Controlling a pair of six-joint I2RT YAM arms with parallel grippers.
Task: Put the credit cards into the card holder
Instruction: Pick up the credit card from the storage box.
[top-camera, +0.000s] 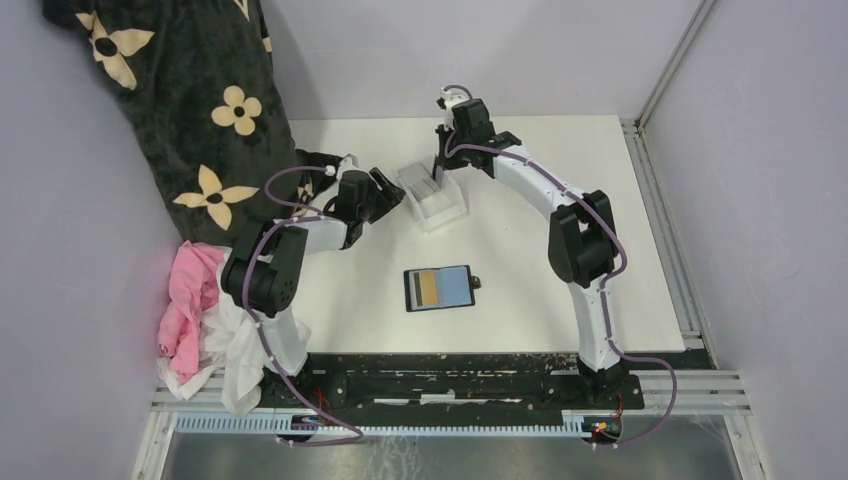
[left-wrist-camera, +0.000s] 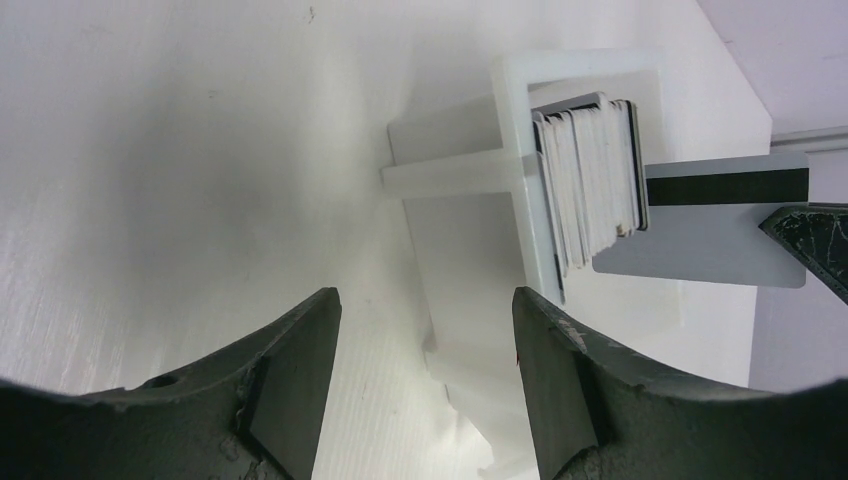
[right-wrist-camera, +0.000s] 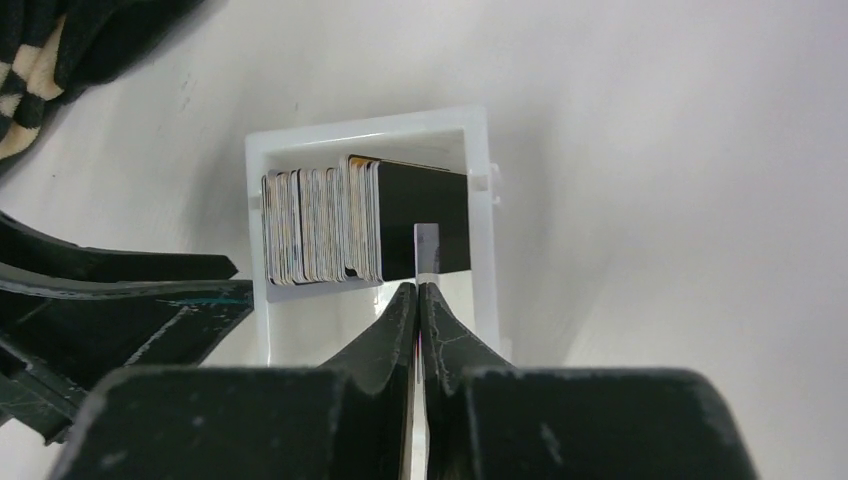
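The card holder (top-camera: 412, 290) lies open on the white table near the arms, with a tan-orange card and a bluish-grey card in its slots. A stack of credit cards (left-wrist-camera: 590, 185) stands on edge in a clear plastic tray (top-camera: 447, 203); the stack also shows in the right wrist view (right-wrist-camera: 320, 225). My right gripper (right-wrist-camera: 418, 295) is shut on one grey credit card with a black stripe (left-wrist-camera: 710, 230), held edge-on (right-wrist-camera: 427, 250) above the tray's end. My left gripper (left-wrist-camera: 425, 340) is open and empty beside the tray's left side, one finger over the tray's edge.
A black cloth with cream flowers (top-camera: 190, 100) hangs at the back left. Pink and white cloths (top-camera: 190, 310) lie at the left edge. Walls close the back and sides, and a metal rail (top-camera: 665, 230) runs along the right.
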